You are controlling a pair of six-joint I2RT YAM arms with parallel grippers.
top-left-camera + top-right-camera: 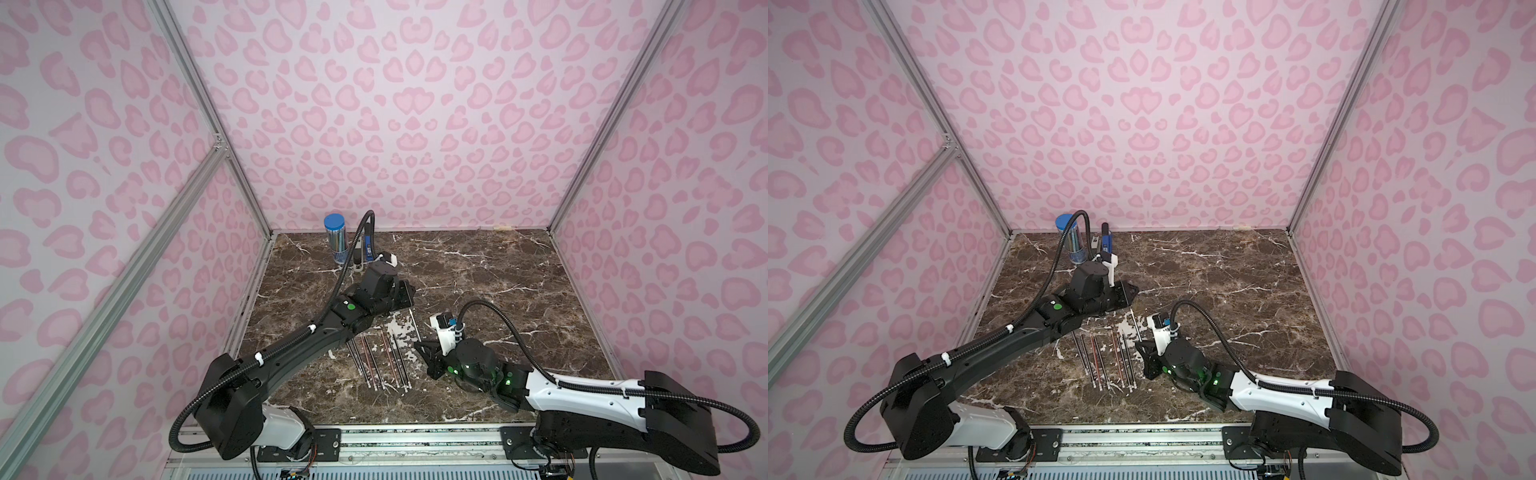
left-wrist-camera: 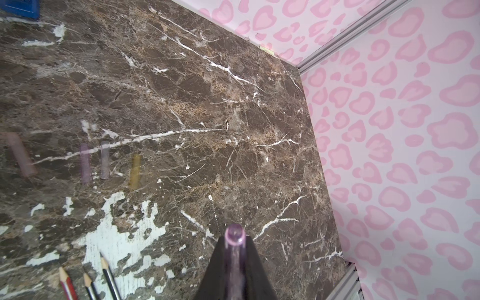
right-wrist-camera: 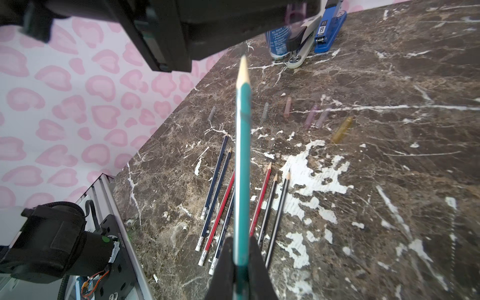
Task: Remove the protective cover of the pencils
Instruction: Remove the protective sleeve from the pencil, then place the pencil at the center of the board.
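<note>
My left gripper (image 2: 235, 237) is shut on a translucent purple protective cover (image 2: 235, 232), whose round end pokes out past the fingertips. My right gripper (image 3: 241, 240) is shut on a teal pencil (image 3: 242, 155); its pale sharpened tip is bare and points toward the left gripper (image 1: 409, 293). In both top views this pencil (image 1: 414, 326) (image 1: 1136, 328) spans the gap between the two grippers. Several other pencils (image 1: 380, 361) (image 1: 1104, 361) (image 3: 220, 189) lie side by side on the marble table, tips bare. Several loose covers (image 3: 310, 119) (image 2: 85, 163) lie in a row beyond them.
A clear tube with a blue lid (image 1: 336, 239) (image 1: 1069, 239) stands at the table's back left. A blue stapler (image 3: 330, 28) (image 1: 1105, 241) and a white one (image 3: 298, 52) sit beside it. Pink patterned walls enclose the table (image 1: 498, 291).
</note>
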